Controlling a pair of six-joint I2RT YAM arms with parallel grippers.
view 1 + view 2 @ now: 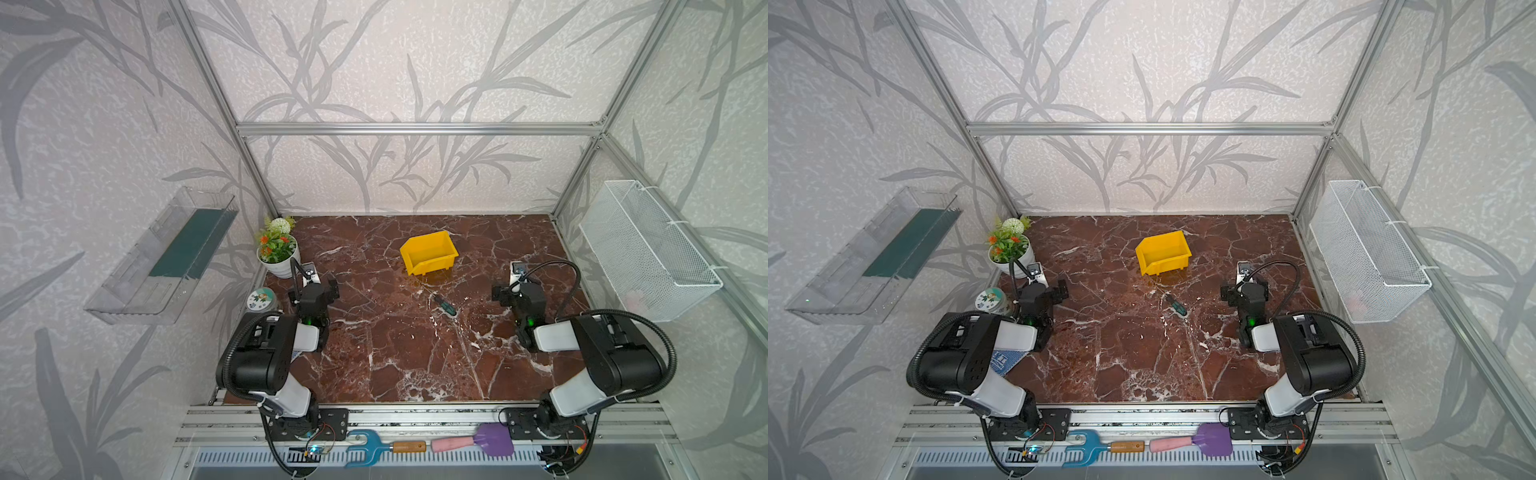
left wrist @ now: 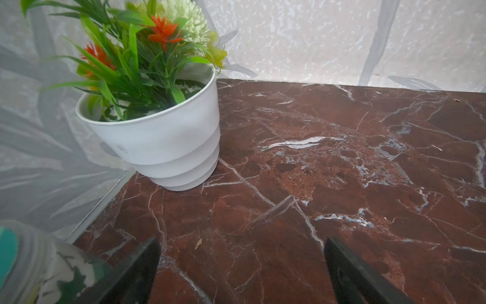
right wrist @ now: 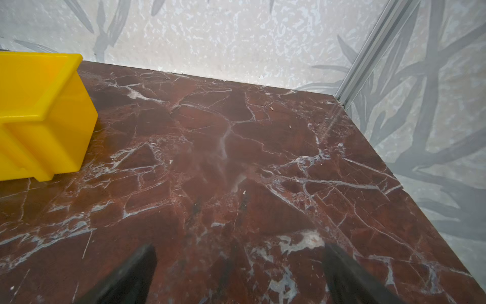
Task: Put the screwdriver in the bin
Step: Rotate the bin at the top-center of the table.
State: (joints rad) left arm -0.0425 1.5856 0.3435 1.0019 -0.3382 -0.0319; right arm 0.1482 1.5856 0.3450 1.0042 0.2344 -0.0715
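The small screwdriver, green-and-black handled, lies flat on the red marble table between my two arms, a short way in front of the bin. The yellow bin stands upright and looks empty; the right wrist view catches one of its corners. Left of the screwdriver, my left gripper is open over bare marble. My right gripper is open too, to the right of the screwdriver, with only marble between its fingers. The screwdriver shows in neither wrist view.
A white flower pot and a round lidded jar stand by the left gripper. A clear tray hangs on the left wall and a wire basket on the right. A blue hand fork and a purple trowel lie on the front rail.
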